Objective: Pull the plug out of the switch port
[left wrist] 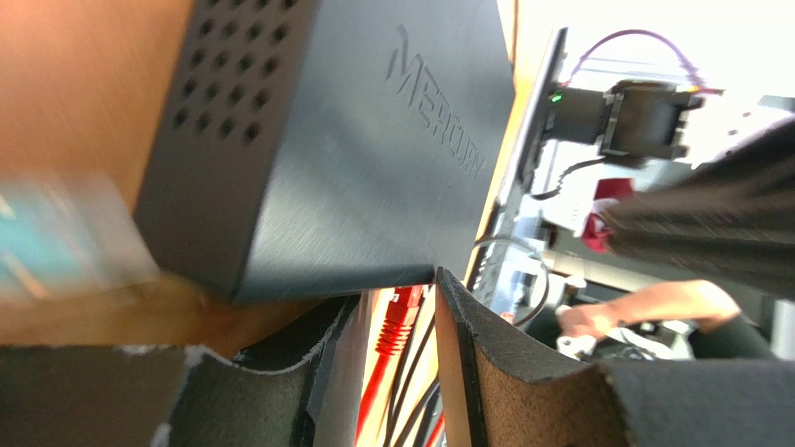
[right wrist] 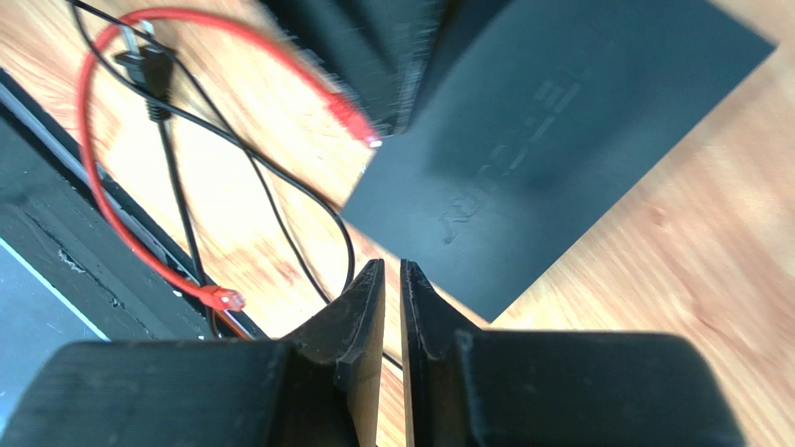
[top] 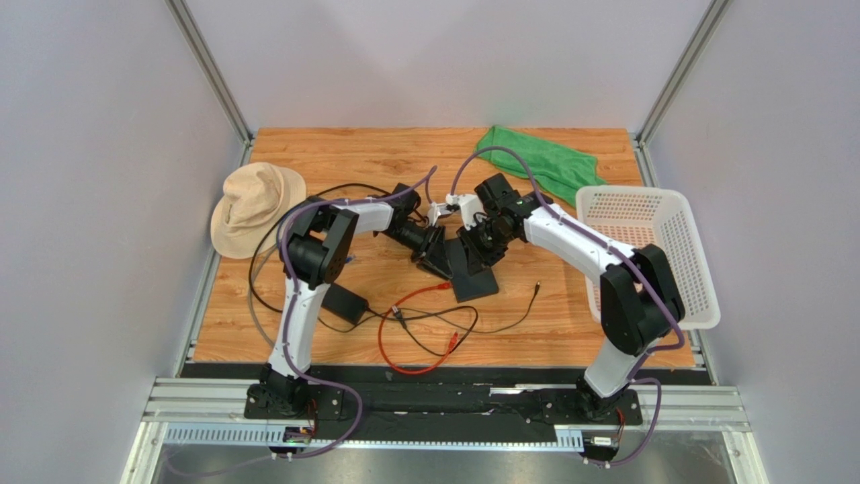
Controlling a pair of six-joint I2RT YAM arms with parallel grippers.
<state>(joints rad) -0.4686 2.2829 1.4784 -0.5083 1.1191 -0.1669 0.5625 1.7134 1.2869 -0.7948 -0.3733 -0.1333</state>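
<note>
The flat black switch box (top: 472,270) lies mid-table; its sockets are hidden in every view. In the left wrist view the box (left wrist: 336,140) shows a vented side and raised lettering. My left gripper (left wrist: 397,289) is open at the box's lower corner, and a red plug (left wrist: 401,317) shows through the gap. My left gripper (top: 432,250) is at the box's left corner. My right gripper (right wrist: 392,265) is shut and empty above the box (right wrist: 560,121). The red plug (right wrist: 359,126) lies at the box's edge with its clear tip showing.
The red cable (top: 414,333) and black cords loop across the near table. A smaller black adapter brick (top: 343,303) sits left. A tan hat (top: 254,207) is far left, a green cloth (top: 535,161) at the back, and a white basket (top: 651,252) at the right.
</note>
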